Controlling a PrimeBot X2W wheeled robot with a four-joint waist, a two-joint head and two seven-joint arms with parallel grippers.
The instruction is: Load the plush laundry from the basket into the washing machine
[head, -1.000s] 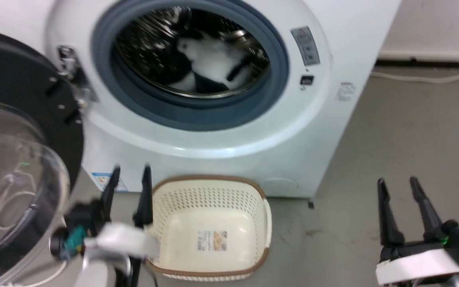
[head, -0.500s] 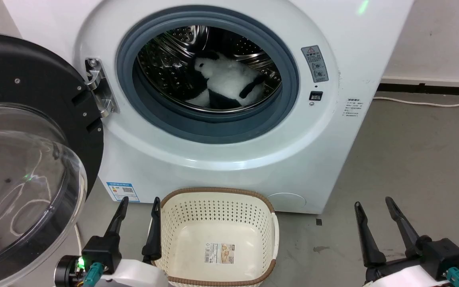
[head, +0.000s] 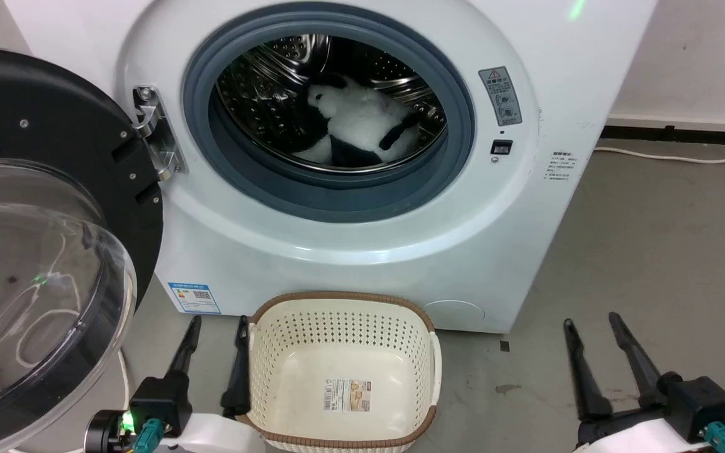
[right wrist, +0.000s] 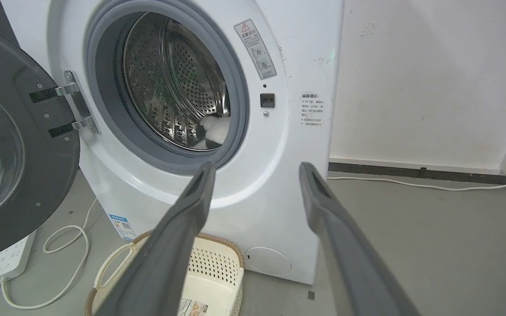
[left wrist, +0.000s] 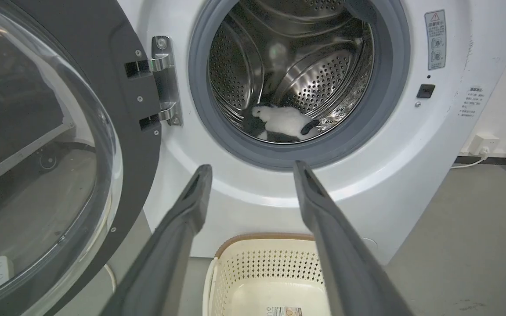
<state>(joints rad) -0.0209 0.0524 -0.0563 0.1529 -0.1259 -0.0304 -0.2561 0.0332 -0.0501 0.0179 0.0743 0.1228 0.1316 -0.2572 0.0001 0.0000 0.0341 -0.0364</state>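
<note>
Lying low in the shiny perforated steel drum (head: 262, 82), the fluffy white-and-black plush toy (head: 357, 123) is inside the large white front-loading washing machine (head: 362, 251). It is well behind the grey-blue rubber door seal (head: 337, 201), and no limb hangs over the lip as far as the head and left wrist views show.

The small cream perforated plastic basket (head: 343, 327) with its brown woven-look rim sits on the grey floor (head: 652, 251) just in front of the machine. Nothing lies in it but the label sticker (head: 350, 395) on its bottom.

The left hand (head: 218, 324) hangs just beside the basket's left wall, its two dark fingers apart and holding nothing. The right hand (head: 591, 322) is well off to the other side over bare floor, fingers likewise apart and empty. The black-framed clear bubble door (head: 41, 251) stands swung wide on its hinge at the left.

By my reading the loading itself is done: the one piece of laundry is in the drum and the basket holds none. Only shutting the door could remain, and the task sentence does not ask for that.
</note>
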